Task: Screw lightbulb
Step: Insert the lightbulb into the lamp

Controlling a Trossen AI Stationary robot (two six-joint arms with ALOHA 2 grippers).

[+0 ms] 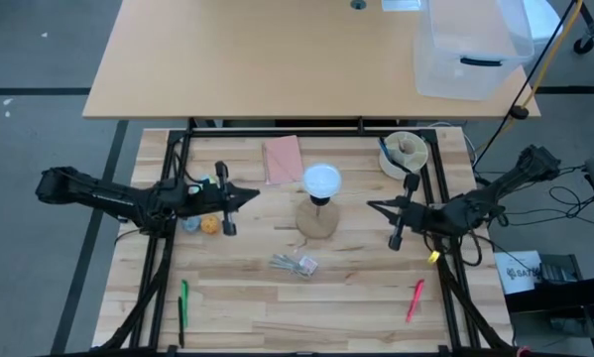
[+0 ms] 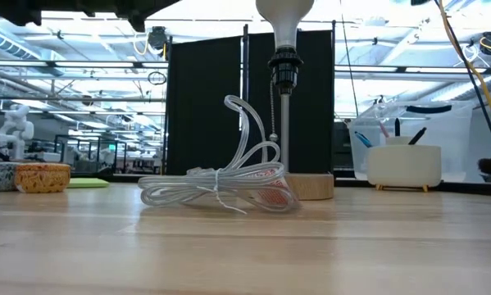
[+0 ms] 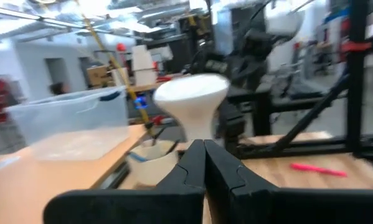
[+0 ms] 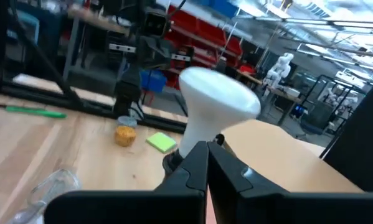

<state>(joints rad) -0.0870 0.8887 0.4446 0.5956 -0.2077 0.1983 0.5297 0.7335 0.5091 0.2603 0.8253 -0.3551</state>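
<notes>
Clear cord (image 2: 220,187): nearest the low camera, coiled just in front of the wooden base (image 1: 316,220).
Lightbulb (image 1: 322,179): seated in the black socket (image 2: 283,69) at table centre, long axis vertical, dome up, screw base down.
Left gripper (image 1: 253,195): at nine o'clock of the bulb, fingers pressed together, pointing at it, holding nothing.
Right gripper (image 1: 372,206): at three o'clock, fingers together, aimed at the bulb.

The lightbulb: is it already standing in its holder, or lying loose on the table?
In the holder, upright: the lightbulb sits dome-up in the black socket on a stem above the wooden base. How far it is screwed in cannot be told.
</notes>
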